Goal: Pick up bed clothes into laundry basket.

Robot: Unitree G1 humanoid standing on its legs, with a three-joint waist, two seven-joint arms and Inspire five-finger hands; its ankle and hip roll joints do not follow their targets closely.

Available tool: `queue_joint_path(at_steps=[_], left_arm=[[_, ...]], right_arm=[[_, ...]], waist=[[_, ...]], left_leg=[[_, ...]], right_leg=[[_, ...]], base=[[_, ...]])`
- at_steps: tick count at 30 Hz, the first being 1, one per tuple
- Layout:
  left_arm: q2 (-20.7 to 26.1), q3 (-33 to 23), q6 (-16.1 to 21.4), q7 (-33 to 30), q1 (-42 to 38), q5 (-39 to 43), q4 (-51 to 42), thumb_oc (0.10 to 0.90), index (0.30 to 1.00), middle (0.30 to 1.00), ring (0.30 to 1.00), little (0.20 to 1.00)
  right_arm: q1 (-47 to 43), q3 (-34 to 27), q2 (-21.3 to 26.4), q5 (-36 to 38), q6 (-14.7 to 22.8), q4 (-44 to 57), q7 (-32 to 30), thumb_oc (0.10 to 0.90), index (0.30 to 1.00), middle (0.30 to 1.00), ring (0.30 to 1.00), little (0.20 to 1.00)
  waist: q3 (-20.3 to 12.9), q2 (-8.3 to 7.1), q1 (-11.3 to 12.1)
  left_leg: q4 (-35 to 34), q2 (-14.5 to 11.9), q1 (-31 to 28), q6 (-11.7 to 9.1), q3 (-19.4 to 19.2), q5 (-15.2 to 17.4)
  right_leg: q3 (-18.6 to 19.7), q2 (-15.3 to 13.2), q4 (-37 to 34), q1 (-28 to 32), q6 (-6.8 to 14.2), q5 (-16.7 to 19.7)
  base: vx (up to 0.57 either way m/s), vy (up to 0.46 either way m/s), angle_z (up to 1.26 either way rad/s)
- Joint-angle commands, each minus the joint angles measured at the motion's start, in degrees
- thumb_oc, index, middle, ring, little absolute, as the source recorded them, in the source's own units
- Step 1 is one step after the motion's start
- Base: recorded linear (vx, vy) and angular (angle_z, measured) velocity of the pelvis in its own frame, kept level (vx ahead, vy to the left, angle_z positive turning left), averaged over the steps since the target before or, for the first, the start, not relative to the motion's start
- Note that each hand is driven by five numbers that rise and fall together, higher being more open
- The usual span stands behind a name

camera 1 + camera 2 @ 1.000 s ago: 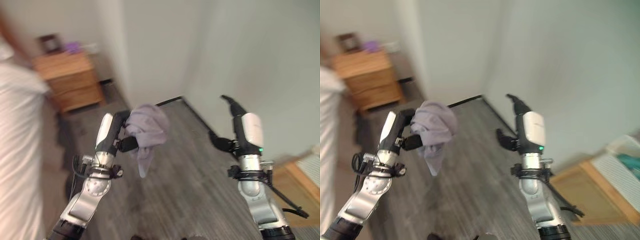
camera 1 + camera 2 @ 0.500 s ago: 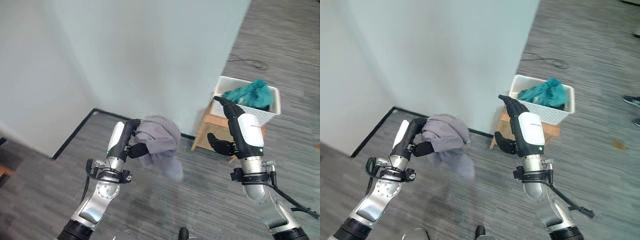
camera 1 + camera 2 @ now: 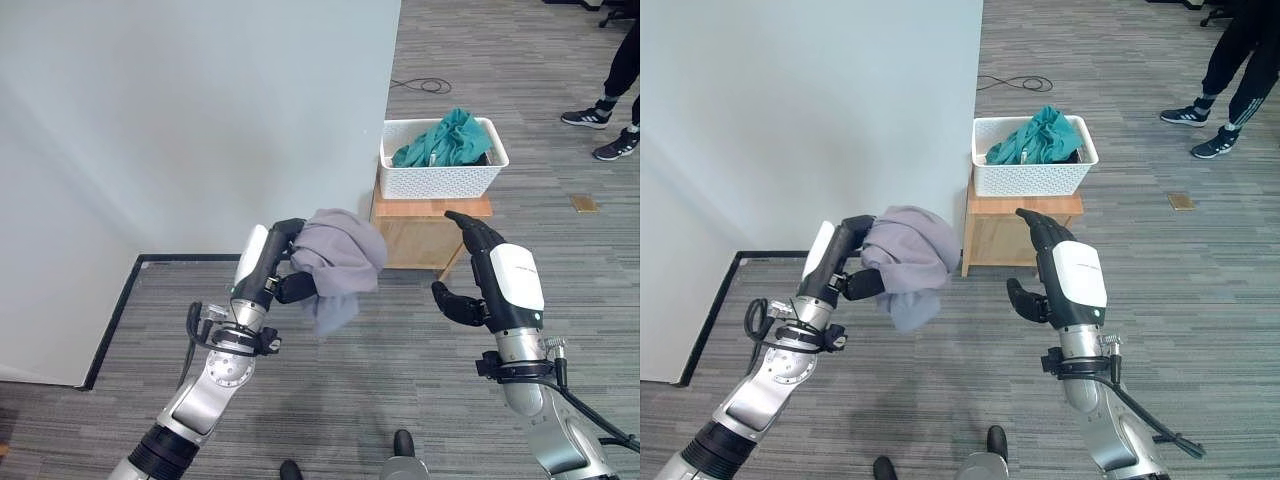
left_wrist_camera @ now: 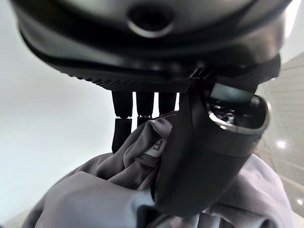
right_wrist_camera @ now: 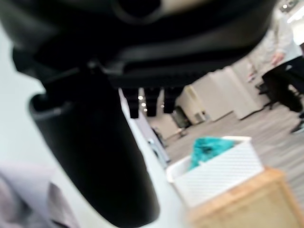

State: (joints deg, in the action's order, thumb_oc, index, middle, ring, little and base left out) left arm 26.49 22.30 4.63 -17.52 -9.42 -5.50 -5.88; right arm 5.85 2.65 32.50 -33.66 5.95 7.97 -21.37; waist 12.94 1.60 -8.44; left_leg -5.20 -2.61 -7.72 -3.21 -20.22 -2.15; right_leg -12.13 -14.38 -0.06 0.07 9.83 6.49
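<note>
My left hand [image 3: 278,262] is shut on a bunched grey garment [image 3: 337,262], held up in the air with a fold hanging below; its fingers and thumb curl round the grey garment [image 4: 118,190] in the left wrist view. My right hand [image 3: 478,262] is raised beside it, open and holding nothing. Ahead, a white laundry basket [image 3: 437,178] stands on a low wooden stool [image 3: 420,232] against the wall's corner. A teal garment [image 3: 445,138] lies in it. The white laundry basket [image 5: 219,171] with the teal garment [image 5: 207,148] also shows in the right wrist view.
A white wall [image 3: 190,120] with a black floor strip [image 3: 110,320] takes up the left side. Grey carpet floor [image 3: 560,250] spreads to the right. A person's legs and shoes [image 3: 608,120] stand at the far right. A black cable [image 3: 420,86] lies beyond the basket.
The camera has swung right: bed and nightstand left the view, then the basket on its stool came in and now sits ahead, nearer the middle. The left hand keeps holding the grey garment.
</note>
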Motion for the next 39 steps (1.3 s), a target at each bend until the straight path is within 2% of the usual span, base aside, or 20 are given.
queue_joint_path(at_steps=[1,6,11,13,14,15,17,18,22,23,24,25,27,31,32,33,34,35,37,39], left_arm=[[-2.79,-3.26,5.61,-0.33,-5.67,0.49,-2.79,0.400,0.300,0.300,0.300,0.300],[-2.09,-5.06,5.15,0.95,-3.14,1.81,-2.95,0.400,0.300,0.300,0.300,0.300],[-2.74,-5.55,5.51,1.32,-3.00,2.47,-3.22,0.400,0.300,0.300,0.300,0.300],[-3.21,-5.85,5.17,1.29,-4.04,2.59,-2.87,0.400,0.300,0.300,0.300,0.300],[-3.36,-5.96,4.95,1.07,-4.12,3.34,-2.88,0.400,0.300,0.300,0.300,0.300],[-3.65,-6.00,4.81,0.89,-4.22,3.59,-2.85,0.400,0.300,0.300,0.300,0.300],[-3.84,-6.04,4.75,0.29,-4.50,3.50,-2.68,0.400,0.300,0.300,0.300,0.300],[-4.14,-6.43,4.90,-0.38,-4.33,3.69,-2.69,0.400,0.300,0.300,0.300,0.300],[-4.85,-7.46,5.23,-1.07,-3.62,3.88,-2.49,0.400,0.300,0.300,0.300,0.300],[-5.32,-7.92,5.52,-1.18,-3.02,3.88,-2.46,0.400,0.300,0.300,0.300,0.300],[-5.56,-7.88,5.62,-1.32,-2.77,3.78,-2.30,0.400,0.300,0.300,0.300,0.300],[-5.65,-7.78,5.88,-1.28,-2.80,3.87,-2.30,0.400,0.300,0.300,0.300,0.300],[-6.05,-7.15,5.82,-1.43,-3.12,4.02,-2.19,0.400,0.300,0.300,0.300,0.300],[-6.08,-6.83,5.42,-1.64,-3.04,3.54,-2.08,0.400,0.300,0.300,0.300,0.300],[-5.75,-6.72,5.26,-1.56,-3.30,3.60,-2.37,0.400,0.300,0.300,0.300,0.300],[-4.90,-6.09,4.79,-1.93,-4.05,4.12,-2.62,0.400,0.300,0.300,0.300,0.300],[-4.88,-6.14,4.79,-1.94,-4.09,4.13,-2.60,0.400,0.300,0.300,0.300,0.300],[-4.40,-5.19,4.42,-2.92,-5.76,3.74,-2.57,0.400,0.300,0.300,0.300,0.300],[-4.49,-5.32,4.48,-3.69,-7.24,3.67,-2.12,0.400,0.300,0.300,0.300,0.300],[-4.68,-4.87,4.66,-3.66,-9.03,4.09,-1.99,0.400,0.300,0.300,0.300,0.300]], right_arm=[[-3.91,-4.51,3.35,-1.84,0.88,3.93,-3.33,0.800,0.900,0.900,0.900,0.900],[-4.54,-3.05,3.76,-1.46,0.13,2.12,-2.11,0.800,0.900,0.900,0.900,0.900],[-3.07,-3.88,4.00,-0.92,-0.12,1.97,-1.65,0.800,0.900,0.900,0.900,0.900],[-2.62,-4.60,5.56,0.30,0.61,2.24,-1.40,0.800,0.900,0.900,0.900,0.900],[-2.80,-4.58,6.08,1.02,0.82,2.41,-1.53,0.800,0.900,0.900,0.900,0.900],[-3.06,-4.50,6.36,1.56,0.91,2.69,-1.36,0.800,0.900,0.900,0.900,0.900],[-3.56,-4.42,6.89,2.03,0.96,2.76,-0.99,0.800,0.900,0.900,0.900,0.900],[-3.71,-4.29,7.92,2.40,0.88,2.98,-0.09,0.800,0.900,0.900,0.900,0.900],[-4.22,-3.47,8.58,3.00,1.59,3.02,0.75,0.800,0.900,0.900,0.900,0.900],[-4.07,-2.78,8.51,3.02,2.05,2.62,0.85,0.800,0.900,0.900,0.900,0.900],[-4.20,-2.28,8.64,2.94,2.22,2.05,0.65,0.800,0.900,0.900,0.900,0.900],[-4.39,-2.19,8.90,2.75,2.20,1.80,0.57,0.800,0.900,0.900,0.900,0.900],[-5.70,-1.34,9.12,2.08,2.10,1.59,0.60,0.800,0.900,0.900,0.900,0.900],[-6.65,0.32,8.51,0.63,1.58,0.64,0.98,0.800,0.900,0.900,0.900,0.900],[-6.94,0.56,8.39,-0.11,1.44,0.54,1.01,0.800,0.900,0.900,0.900,0.900],[-8.01,1.74,8.11,-0.58,1.27,0.63,1.54,0.800,0.900,0.900,0.900,0.900],[-8.12,1.80,8.10,-0.59,1.25,0.60,1.54,0.800,0.900,0.900,0.900,0.900],[-8.50,2.05,7.90,-0.75,1.06,1.08,2.05,0.800,0.900,0.900,0.900,0.900],[-8.82,2.26,8.05,-0.64,0.97,1.21,2.13,0.800,0.900,0.900,0.900,0.900],[-8.97,2.17,7.70,-0.19,0.93,1.16,2.15,0.800,0.900,0.900,0.900,0.900]], waist=[[-2.09,2.65,0.58],[-2.77,2.43,2.95],[-2.25,2.45,2.69],[-1.61,2.34,2.48],[-0.90,2.29,3.33],[-0.33,2.11,4.11],[0.80,2.03,4.86],[2.03,1.18,5.67],[2.34,0.99,7.36],[2.05,1.42,8.40],[1.98,2.00,9.27],[1.85,2.24,9.65],[0.87,3.36,10.02],[-0.67,3.37,10.85],[-1.12,2.97,11.43],[-0.64,3.08,11.32],[-0.60,2.95,11.40],[1.66,3.86,9.03],[2.30,4.20,8.15],[2.92,4.79,7.58]], left_leg=[[0.20,-1.78,-5.98,2.26,-4.78,10.25],[0.20,-2.62,-5.39,1.12,-7.98,9.82],[1.69,-3.16,-7.80,0.43,-9.05,11.33],[21.19,-9.35,-3.98,-2.43,-9.63,10.30],[30.79,-12.39,-0.88,-4.18,-7.79,5.82],[36.03,-13.44,1.19,-4.39,-5.56,3.69],[42.26,-14.16,5.05,-5.14,-2.01,3.03],[43.68,-13.61,10.26,-4.56,0.47,5.24],[33.74,-11.25,14.03,-3.04,0.41,8.90],[19.95,-8.10,14.85,-2.13,-1.66,5.05],[13.90,-7.12,16.17,-3.00,-1.74,0.56],[8.63,-6.28,15.97,-3.24,-1.65,-1.86],[3.57,-5.37,15.27,-3.42,-1.21,-3.30],[0.45,-3.49,12.20,-1.08,-0.97,-3.66],[0.28,-3.13,10.95,-0.21,-1.98,-2.85],[0.20,-3.02,8.06,1.15,-2.97,-1.36],[0.20,-2.85,8.07,1.25,-3.12,-1.31],[0.20,-3.11,5.76,2.56,-2.41,-0.18],[0.20,-2.96,4.69,2.30,-2.28,1.33],[0.20,-3.84,4.95,1.78,-2.67,0.92]], right_leg=[[-8.83,0.01,10.12,-2.78,2.23,-6.86],[-15.74,1.40,6.36,-3.09,1.20,-7.45],[-15.92,2.94,5.18,-5.56,-0.04,-7.69],[-14.67,5.96,2.18,-1.35,-3.74,-10.33],[-13.89,7.94,-0.01,1.09,-5.58,-11.53],[-13.37,9.29,-1.77,2.71,-6.78,-12.17],[-12.48,10.99,-4.40,4.94,-8.10,-12.65],[-10.33,10.82,-4.94,6.52,-7.63,-13.55],[-7.37,9.35,-4.94,7.22,-5.36,-14.05],[-6.92,9.04,-4.94,7.41,-4.27,-13.43],[-6.72,9.72,-4.94,8.58,-3.96,-14.19],[-6.45,9.78,-4.94,9.60,-3.90,-14.84],[-6.11,10.30,-4.94,11.41,-3.59,-16.42],[-6.10,9.86,-2.89,13.79,-3.26,-17.00],[-6.20,8.96,1.47,13.37,-2.76,-17.75],[-7.06,6.39,11.82,9.76,-0.16,-16.73],[-6.86,6.06,12.68,9.30,-0.05,-17.15],[-4.26,4.62,26.92,0.67,2.14,-13.68],[-3.66,2.29,27.99,-2.63,2.38,-14.52],[-5.84,1.30,23.32,-4.03,0.32,-15.46]], base=[[0.07,0.017,-0.56],[0.10,-0.109,-0.78],[0.20,-0.162,-0.34],[0.35,-0.436,-0.14],[0.29,-0.421,-0.20],[0.17,-0.273,-0.41],[0.16,-0.142,-1.02],[0.26,-0.051,-0.99],[0.18,0.096,-0.83],[0.33,0.169,-0.63],[0.37,0.149,-0.54],[0.39,0.063,-0.36],[0.35,0.055,-0.27],[0.34,0.094,-0.21],[0.31,0.097,-0.42],[0.31,0.104,-0.30],[0.24,0.159,-0.40],[0.09,0.098,-0.29],[0.12,0.022,0.05],[0.09,-0.114,0.69]])
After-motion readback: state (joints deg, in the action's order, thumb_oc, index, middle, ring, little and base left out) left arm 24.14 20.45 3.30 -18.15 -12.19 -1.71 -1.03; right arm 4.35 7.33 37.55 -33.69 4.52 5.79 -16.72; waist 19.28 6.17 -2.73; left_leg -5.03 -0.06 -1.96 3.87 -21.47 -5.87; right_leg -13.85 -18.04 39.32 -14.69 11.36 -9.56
